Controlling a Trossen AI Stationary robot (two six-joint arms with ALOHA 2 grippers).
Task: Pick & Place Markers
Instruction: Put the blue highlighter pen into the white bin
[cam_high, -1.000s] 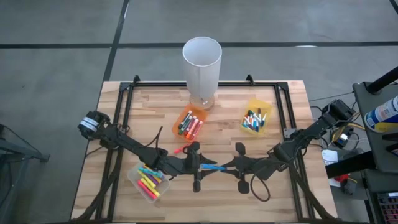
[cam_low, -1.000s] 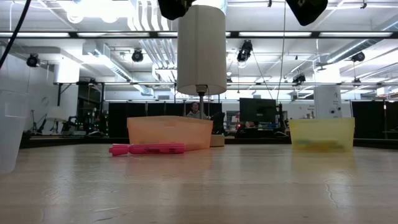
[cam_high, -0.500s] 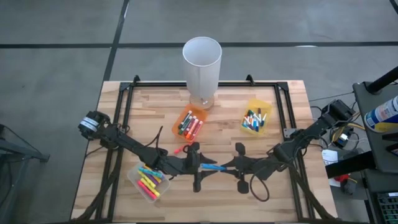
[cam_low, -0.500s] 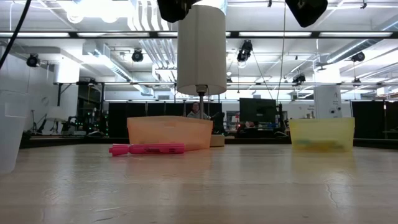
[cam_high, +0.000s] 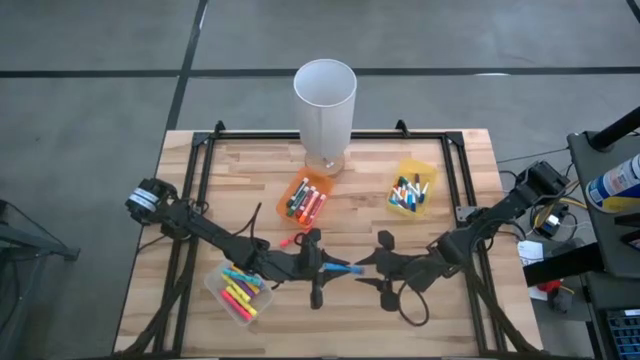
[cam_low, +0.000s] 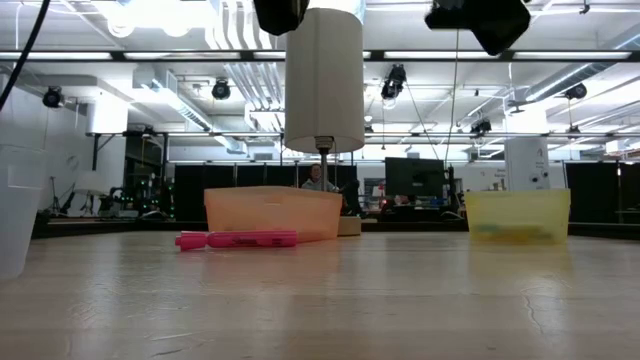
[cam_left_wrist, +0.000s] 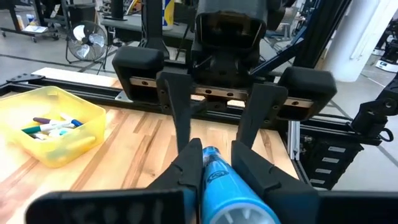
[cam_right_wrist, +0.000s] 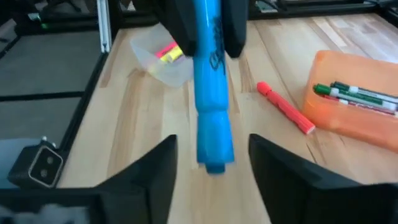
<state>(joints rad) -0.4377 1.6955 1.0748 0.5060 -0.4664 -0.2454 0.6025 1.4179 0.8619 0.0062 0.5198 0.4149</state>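
A blue marker (cam_high: 345, 268) hangs level in the air over the table's near middle, with my left gripper (cam_high: 322, 266) shut on it. My right gripper (cam_high: 372, 270) faces it from the right, open. Its fingers (cam_right_wrist: 155, 174) stand on either side of the marker's free end (cam_right_wrist: 214, 163), apart from it. A pink marker (cam_high: 290, 241) lies flat on the table beside the orange bin (cam_high: 305, 200), which holds several markers. More markers lie in the yellow bin (cam_high: 411, 192) and the clear bin (cam_high: 238, 292). My left gripper pinches the blue marker's barrel (cam_right_wrist: 206, 43) between its two fingers (cam_left_wrist: 186, 168). The fingers come level from the table's left and lie along the marker. The marker is lifted clear of the table, level, its free end pointing toward the table's right.
A tall white cylinder (cam_high: 325, 100) stands at the table's far middle, just behind the orange bin. A black frame (cam_high: 440, 140) runs around the table's far part. Bare wood lies between the bins and along the near edge.
My right gripper has opened and let go of the blue marker's end. The marker has stayed level in the air, now in my left gripper alone.
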